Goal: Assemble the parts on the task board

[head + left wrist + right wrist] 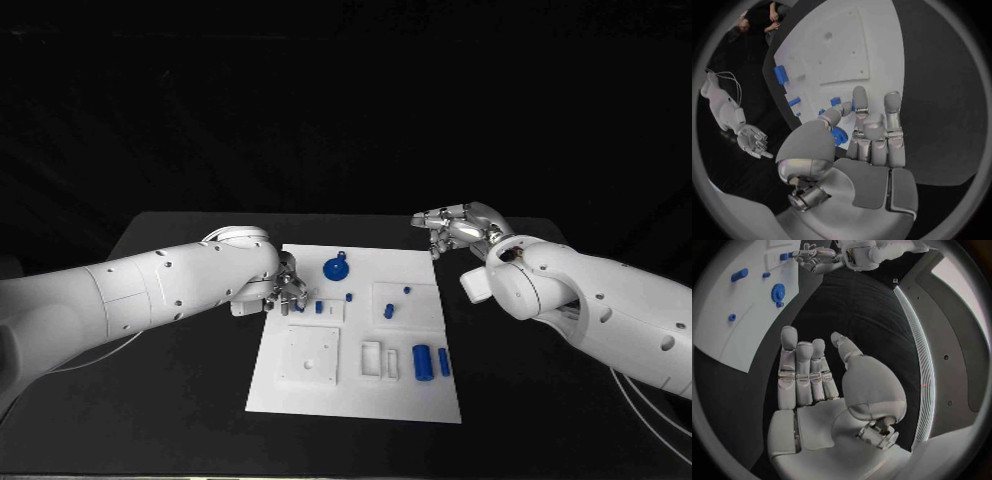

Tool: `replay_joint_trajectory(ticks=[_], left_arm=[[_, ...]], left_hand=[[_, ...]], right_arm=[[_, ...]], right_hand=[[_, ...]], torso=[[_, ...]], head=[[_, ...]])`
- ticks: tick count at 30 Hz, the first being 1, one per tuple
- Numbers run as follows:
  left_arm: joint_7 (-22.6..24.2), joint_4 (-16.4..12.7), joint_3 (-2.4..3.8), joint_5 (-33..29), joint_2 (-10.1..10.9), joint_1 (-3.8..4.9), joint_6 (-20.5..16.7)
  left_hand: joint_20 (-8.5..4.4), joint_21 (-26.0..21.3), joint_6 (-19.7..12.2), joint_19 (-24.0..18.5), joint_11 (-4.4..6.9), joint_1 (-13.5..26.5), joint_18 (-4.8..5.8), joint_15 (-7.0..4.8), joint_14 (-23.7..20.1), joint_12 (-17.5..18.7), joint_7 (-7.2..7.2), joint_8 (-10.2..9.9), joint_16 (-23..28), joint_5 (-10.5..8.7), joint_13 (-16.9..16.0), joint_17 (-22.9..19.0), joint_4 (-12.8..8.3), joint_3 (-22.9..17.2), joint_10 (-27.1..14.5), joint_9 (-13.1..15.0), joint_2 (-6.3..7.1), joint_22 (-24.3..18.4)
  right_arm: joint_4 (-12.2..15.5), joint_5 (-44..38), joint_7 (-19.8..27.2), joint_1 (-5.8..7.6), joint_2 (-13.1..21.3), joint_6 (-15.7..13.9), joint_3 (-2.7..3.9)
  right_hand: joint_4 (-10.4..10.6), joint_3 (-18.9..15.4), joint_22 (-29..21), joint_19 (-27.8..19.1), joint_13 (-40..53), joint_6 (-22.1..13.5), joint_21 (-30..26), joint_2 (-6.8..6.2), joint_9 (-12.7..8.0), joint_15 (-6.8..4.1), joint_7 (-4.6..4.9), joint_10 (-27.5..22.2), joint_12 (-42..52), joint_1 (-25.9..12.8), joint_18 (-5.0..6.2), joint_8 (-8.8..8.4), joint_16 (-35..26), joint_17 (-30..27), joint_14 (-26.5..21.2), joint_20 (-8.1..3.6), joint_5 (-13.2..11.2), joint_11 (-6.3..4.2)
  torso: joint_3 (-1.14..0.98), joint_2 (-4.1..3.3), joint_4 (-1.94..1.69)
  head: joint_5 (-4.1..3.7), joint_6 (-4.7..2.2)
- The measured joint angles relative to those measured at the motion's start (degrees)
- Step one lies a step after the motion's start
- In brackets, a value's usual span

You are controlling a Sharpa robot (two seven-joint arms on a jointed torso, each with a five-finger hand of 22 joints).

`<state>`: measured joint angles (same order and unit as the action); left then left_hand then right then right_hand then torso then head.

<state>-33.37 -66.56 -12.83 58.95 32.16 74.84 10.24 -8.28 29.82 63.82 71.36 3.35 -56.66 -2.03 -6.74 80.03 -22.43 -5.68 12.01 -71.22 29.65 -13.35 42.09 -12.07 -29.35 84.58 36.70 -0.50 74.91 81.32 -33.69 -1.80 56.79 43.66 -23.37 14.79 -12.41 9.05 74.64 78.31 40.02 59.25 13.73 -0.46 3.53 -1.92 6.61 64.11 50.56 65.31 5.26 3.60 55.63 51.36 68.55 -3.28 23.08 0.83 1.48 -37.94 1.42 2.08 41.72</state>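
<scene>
1. Task board [310,395] lay flat at mid-counter [188,440], between the two arms.
2. Left hand [284,290] hung over the board's left edge, fingers pointing down at the far-left cluster of parts. In the left wrist view, seemed to pinch a small blue part [839,135] between thumb and fingertips; grip partly hidden, so read as probable, not certain.
3. Right hand [459,228] hovered off the board's far-right corner, over bare counter, fingers partly curled, nothing in it.
4. Blue gear [336,267] sat far on the board, just right of the left hand, well apart from the right hand.
5. Blue cylinder [423,361] and a slimmer blue peg [444,362] lay side by side at the near right, clear of both hands.
6. Two small blue pins [392,308] stood on the raised white block right of centre.
7. Handling, judged: parts looked like rigid moulded plastic, light, smooth, liable to slip or roll. Best taken by fingertip pinch across the sides, the gear by its rim or hub, the cylinder across its middle.
8. Fit into the board's sockets probably close; upright alignment needed before pressing down.
</scene>
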Motion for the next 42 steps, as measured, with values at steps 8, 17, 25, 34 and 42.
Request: replay_joint_trajectory(ticks=[8, 17, 25, 34, 42], left_arm=[[-0.03, 0.24, -0.02, -0.22, -0.1, -0.03, -0.01], [-0.04, 0.28, -0.03, -0.32, -0.11, -0.04, 0.05], [-0.04, 0.13, -0.03, -0.34, -0.06, -0.03, 0.09], [-0.04, 0.02, -0.03, -0.35, -0.01, -0.02, 0.11], [-0.09, 0.0, -0.03, -0.42, 0.03, -0.01, 0.17]], left_hand=[[0.0, 0.0, 0.1, 0.0, -0.01, 0.27, 0.02, 0.01, 0.01, -0.57, 0.1, -0.08, 0.0, -1.11, -0.03, 0.24, -0.37, -0.37, 0.01, -0.09, -0.27, 0.0], [0.0, -0.48, 0.32, 0.0, -0.12, 0.51, 0.28, 0.03, 0.09, -1.21, -0.08, 0.17, 0.0, -1.55, -0.13, 0.77, -0.43, -0.42, 0.12, -0.06, -0.48, 0.0], [0.07, -1.11, 0.7, 0.34, -0.39, 0.82, 0.31, -0.19, 0.62, -2.15, -0.38, -0.1, -0.4, -3.31, -0.11, 2.4, -1.0, -0.68, 0.39, -0.5, -0.78, 0.0], [0.09, -2.05, 1.6, 1.14, -0.69, 1.57, 0.33, -0.27, 1.42, -4.04, -0.47, -3.21, -0.63, -5.89, -0.75, 5.52, -2.2, -1.88, 0.69, 1.27, -1.07, 0.0], [0.16, -2.33, 1.79, 1.47, -0.7, 2.39, 0.33, -0.13, 1.78, -4.73, -0.43, -4.31, -0.67, -7.72, -1.54, 7.26, -2.36, -1.73, 0.7, 2.04, -1.92, 0.0]], right_arm=[[0.02, 0.0, -0.01, 0.0, 0.04, -0.01, 0.0], [0.03, 0.01, -0.02, 0.0, 0.06, -0.01, 0.0], [0.0, 0.01, -0.02, 0.0, 0.03, -0.02, 0.0], [-0.06, 0.02, -0.02, 0.0, -0.01, -0.03, 0.0], [-0.11, 0.02, -0.02, 0.0, -0.1, -0.04, 0.0]], right_hand=[[-0.07, 0.86, 0.14, 0.0, 0.0, 0.0, -0.23, 0.0, 0.0, 0.0, 0.0, 0.0, 0.0, 0.0, -0.01, 0.0, 0.0, 0.0, 0.0, 0.0, 0.0, 0.0], [-0.31, 1.89, 0.27, 0.0, 0.01, 0.0, -0.23, -0.25, 0.0, 0.0, -0.01, 0.0, 0.0, -0.25, 0.0, 0.0, 0.0, 0.0, 0.0, 0.0, 0.0, 0.0], [-0.4, 2.76, 0.27, 0.0, 0.01, 0.17, -0.23, -0.24, 0.0, -0.16, -0.19, 0.0, 0.0, -0.24, 0.0, 0.0, 0.0, 0.0, 0.16, 0.0, 0.0, 0.0], [-0.65, 3.33, 0.27, 0.0, 0.01, 0.16, -0.23, -0.23, 0.0, -0.15, -0.2, 0.0, 0.0, -0.23, 0.0, 0.0, 0.0, 0.0, 0.15, 0.0, 0.0, 0.01], [-0.72, 4.08, 0.26, 0.0, 0.01, 0.14, -0.45, -0.45, 0.0, -0.15, -0.22, 0.0, 0.0, -0.45, -0.01, 0.0, 0.0, 0.0, 0.15, 0.0, 0.0, 0.01]], torso=[[-0.02, -0.01, 0.01], [-0.01, -0.01, 0.0], [0.0, -0.01, -0.01], [0.0, 0.0, -0.01], [-0.01, 0.01, -0.01]], head=[[-0.07, 0.09], [-0.12, 0.21], [-0.12, 0.26], [-0.19, 0.32], [-0.21, 0.38]])
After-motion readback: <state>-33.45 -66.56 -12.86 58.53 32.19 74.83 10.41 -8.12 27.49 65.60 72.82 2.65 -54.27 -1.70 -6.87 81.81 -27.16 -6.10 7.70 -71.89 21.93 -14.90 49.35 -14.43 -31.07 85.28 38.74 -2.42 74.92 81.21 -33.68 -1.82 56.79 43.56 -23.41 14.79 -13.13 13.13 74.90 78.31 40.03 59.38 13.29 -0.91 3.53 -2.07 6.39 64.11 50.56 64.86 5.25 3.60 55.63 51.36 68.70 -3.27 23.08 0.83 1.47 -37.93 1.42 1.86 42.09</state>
